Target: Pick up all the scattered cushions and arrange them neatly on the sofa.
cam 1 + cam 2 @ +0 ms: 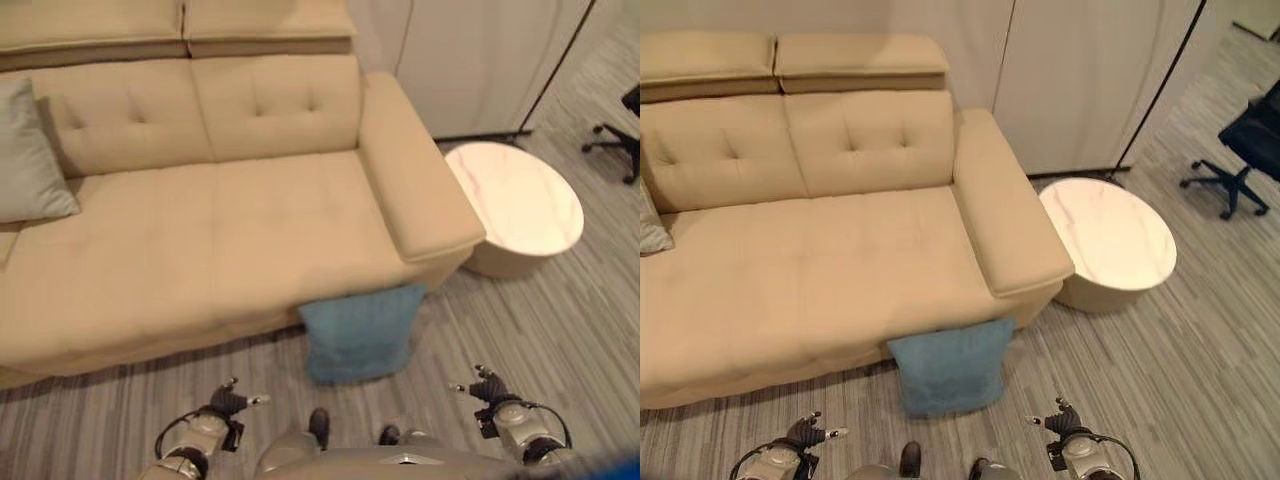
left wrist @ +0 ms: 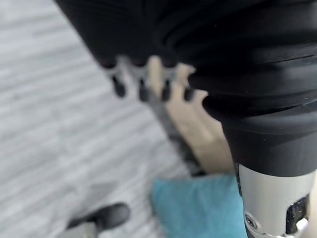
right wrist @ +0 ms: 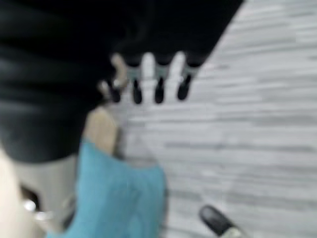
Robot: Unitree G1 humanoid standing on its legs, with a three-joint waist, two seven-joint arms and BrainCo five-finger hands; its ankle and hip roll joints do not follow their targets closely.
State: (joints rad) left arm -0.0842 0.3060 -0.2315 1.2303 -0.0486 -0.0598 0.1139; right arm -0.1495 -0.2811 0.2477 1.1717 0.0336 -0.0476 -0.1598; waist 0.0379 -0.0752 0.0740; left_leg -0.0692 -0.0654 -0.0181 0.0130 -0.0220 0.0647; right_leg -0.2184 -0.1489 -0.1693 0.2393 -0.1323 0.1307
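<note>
1. We see a blue cushion (image 1: 360, 335) on the floor (image 1: 560, 330), leaning against the front of the sofa (image 1: 200, 250) below its armrest.
2. A pale grey cushion (image 1: 28, 155) stands on the sofa seat, propped against the backrest at the far end from that armrest.
3. The left robot hand (image 1: 228, 402) hangs empty, fingers straight (apart), near the sofa front.
4. The right robot hand (image 1: 487, 386) likewise hangs loose, holding nothing.
5. A round white side table (image 1: 520, 205) sits just beside the sofa's armrest.
</note>
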